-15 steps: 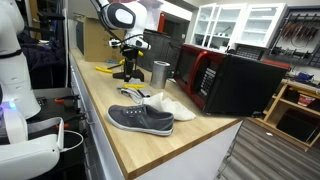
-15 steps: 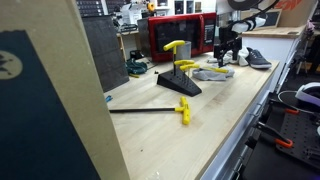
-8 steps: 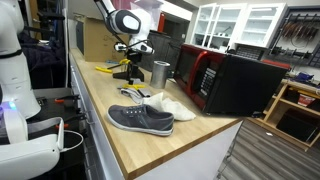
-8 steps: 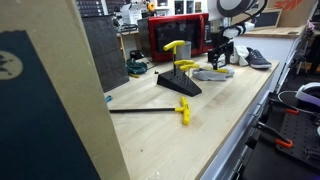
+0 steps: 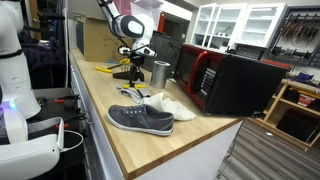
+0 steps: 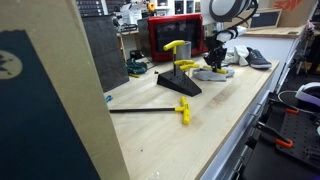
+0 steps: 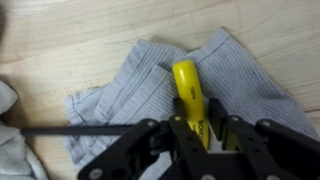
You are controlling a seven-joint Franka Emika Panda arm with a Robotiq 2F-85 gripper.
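Observation:
In the wrist view my gripper [image 7: 200, 130] is shut on a yellow tool handle [image 7: 186, 85], with a finger pressed to each side of it. The handle lies on a crumpled grey striped cloth [image 7: 120, 95] on the wooden bench. A thin black rod [image 7: 60, 129] runs off to the left beside the fingers. In both exterior views the gripper [image 5: 134, 72] [image 6: 213, 62] is low over the cloth [image 6: 216, 74], next to a black stand [image 6: 180, 82] that carries other yellow tools.
A grey shoe [image 5: 140, 119] and a white cloth [image 5: 168, 104] lie nearer the bench's front. A metal cup [image 5: 160, 72] and a red and black microwave [image 5: 225, 80] stand behind. Another yellow-handled tool [image 6: 183, 110] lies on the benchtop.
The arm has come down onto the grey cloth, and the jaws have gone from wide open to closed round the yellow handle.

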